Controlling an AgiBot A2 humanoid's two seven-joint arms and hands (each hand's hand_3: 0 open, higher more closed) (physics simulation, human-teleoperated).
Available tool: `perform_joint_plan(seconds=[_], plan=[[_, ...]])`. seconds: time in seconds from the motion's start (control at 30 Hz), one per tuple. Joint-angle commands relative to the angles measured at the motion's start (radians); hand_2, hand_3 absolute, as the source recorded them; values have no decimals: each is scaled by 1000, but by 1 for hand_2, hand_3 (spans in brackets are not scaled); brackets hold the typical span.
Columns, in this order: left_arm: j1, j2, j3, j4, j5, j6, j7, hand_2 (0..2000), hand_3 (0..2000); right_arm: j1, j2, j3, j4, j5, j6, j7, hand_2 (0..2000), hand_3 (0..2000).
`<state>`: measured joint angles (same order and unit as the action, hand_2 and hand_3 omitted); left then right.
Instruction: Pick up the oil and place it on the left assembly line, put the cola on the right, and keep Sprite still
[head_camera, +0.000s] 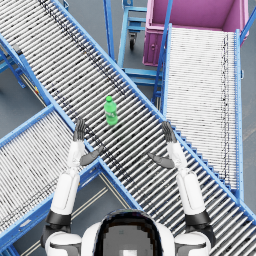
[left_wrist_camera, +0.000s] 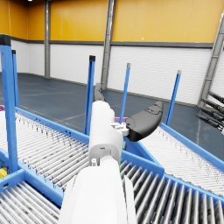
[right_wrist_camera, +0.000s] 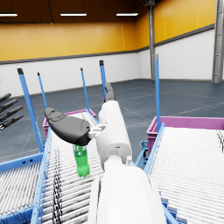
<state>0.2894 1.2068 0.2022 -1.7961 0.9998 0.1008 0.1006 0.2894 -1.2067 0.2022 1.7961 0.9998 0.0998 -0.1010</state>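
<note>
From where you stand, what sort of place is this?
Most likely a factory or warehouse sorting hall: blue-framed roller conveyors run in front of me, a pink bin sits at one line's end, and a green bottle stands on one.

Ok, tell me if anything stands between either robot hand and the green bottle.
Nothing visible does. The green bottle stands upright on the middle conveyor, ahead of the left robot hand and right robot hand; only bare conveyor lies between.
</note>
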Motion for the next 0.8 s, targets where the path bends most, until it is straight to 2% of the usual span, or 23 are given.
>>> perform_joint_plan(seconds=[0.03,0.8], plan=[[0,0,0,0,0,0,0,0,0,0,0,0,0,0,0,0,0,0],[0,0,0,0,0,0,0,0,0,0,0,0,0,0,0,0,0,0]])
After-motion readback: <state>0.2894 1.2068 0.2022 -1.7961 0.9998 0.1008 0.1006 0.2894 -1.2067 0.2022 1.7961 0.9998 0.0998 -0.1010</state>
